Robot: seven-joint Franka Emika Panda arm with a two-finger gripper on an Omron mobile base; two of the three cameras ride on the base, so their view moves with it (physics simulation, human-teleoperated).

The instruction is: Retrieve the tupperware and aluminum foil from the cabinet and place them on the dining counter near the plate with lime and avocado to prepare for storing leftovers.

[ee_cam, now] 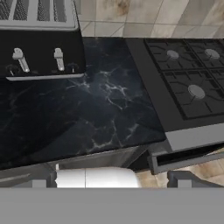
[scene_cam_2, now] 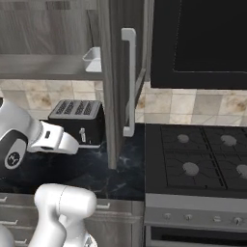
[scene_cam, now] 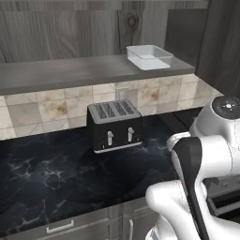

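Sitting upright on cabinet [scene_cam: 70, 72] shelf, tupperware [scene_cam: 149, 57], long axis angled back-left

Dim, even, soft-edged rendered light

**Kitchen corner as I see it**

I'm looking at a black white-veined marble worktop [scene_cam: 56, 178] backed by beige stone tiles [scene_cam: 47, 110], with a black four-slot toaster [scene_cam: 115, 125] against them. Right of it sits a gas stove [scene_cam_2: 202, 161]; grey drawers with metal handles [scene_cam: 61, 226] run below.
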